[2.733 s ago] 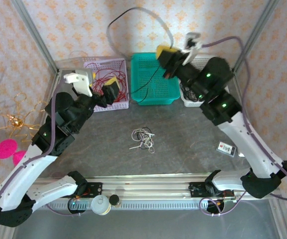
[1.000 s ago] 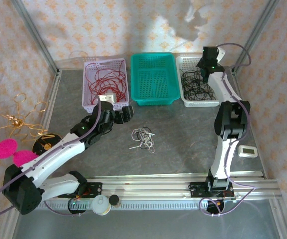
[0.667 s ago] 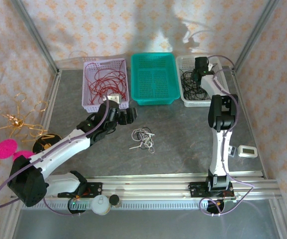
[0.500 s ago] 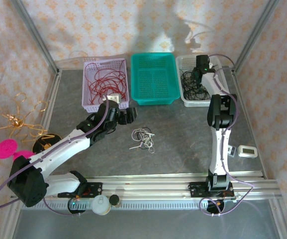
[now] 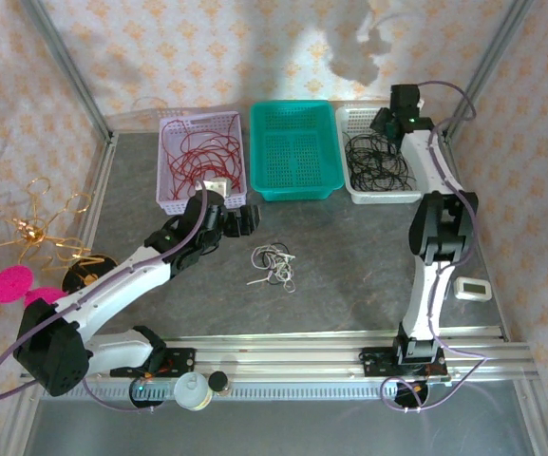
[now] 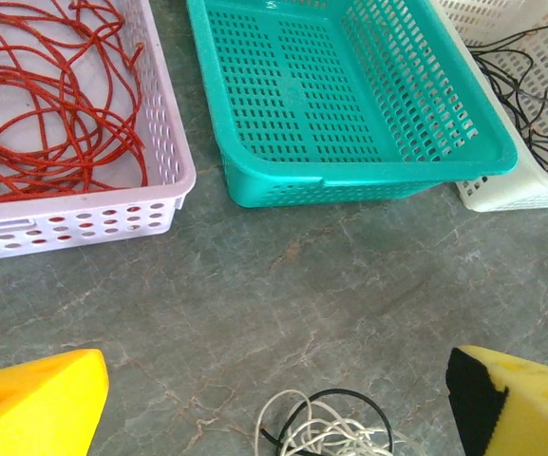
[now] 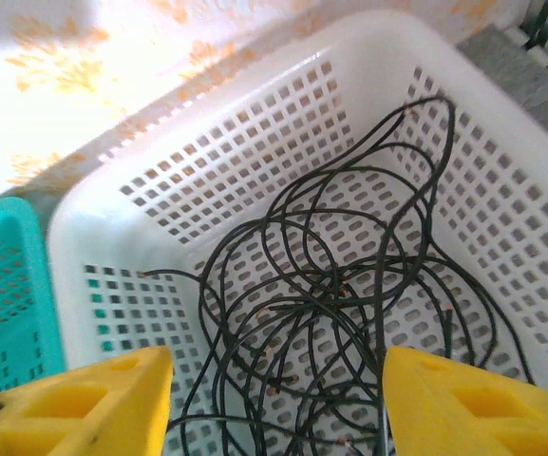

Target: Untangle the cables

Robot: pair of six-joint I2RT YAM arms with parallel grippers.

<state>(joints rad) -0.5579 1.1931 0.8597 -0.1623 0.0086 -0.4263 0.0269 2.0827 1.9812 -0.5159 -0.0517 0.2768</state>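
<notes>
A small clump of white and black cables [image 5: 274, 265] lies mid-table [image 5: 349, 271]. The left gripper [image 5: 243, 220] hovers near it, fingers spread wide and empty. The right gripper [image 5: 385, 122], fingers apart, hangs over black cables [image 5: 376, 163] in a white basket [image 5: 387, 197].

Grey worktop [image 6: 302, 285], pale-veined like marble; red cables [image 6: 55, 123] in lilac basket [image 6: 112, 217]; teal basket [image 6: 349, 180]; black cables [image 7: 349, 285] in white basket [image 7: 255, 142]. Loose clump [image 5: 274, 264] cream-white (one black strand through it). Wall [image 5: 207, 47] cream, orange floral print.
</notes>
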